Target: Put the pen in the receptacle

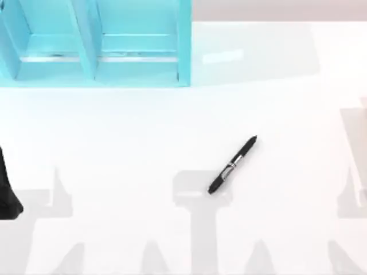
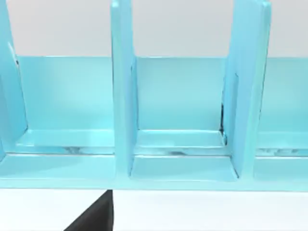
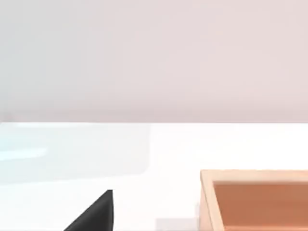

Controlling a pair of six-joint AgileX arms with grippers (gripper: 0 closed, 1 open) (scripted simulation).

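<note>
A: Start at the jaws. What state are they in?

B: I cannot tell for either arm. A dark piece of the left arm (image 1: 8, 189) sits at the left edge of the top view, low in the frame. In each wrist view a black wedge sits at the lower left, and I cannot make out what it is.

A: Where is the pen?

B: The pen (image 1: 233, 165) lies flat on the white counter (image 1: 126, 149), right of centre and a little below the middle of the top view, touching nothing.

A: Its long axis?

B: Diagonal, lower left to upper right, with the silver band about halfway along.

A: The receptacle?

B: A light blue rack (image 1: 94, 43) with open slots fills the upper left of the top view, and the left wrist view faces it (image 2: 178, 144). An orange-brown box (image 3: 255, 197) shows in the right wrist view. Which one is meant I cannot tell.

A: The nearer arm?

B: Hard to judge; the pen lies on the right half.

A: Any writing?

B: None legible.
</note>
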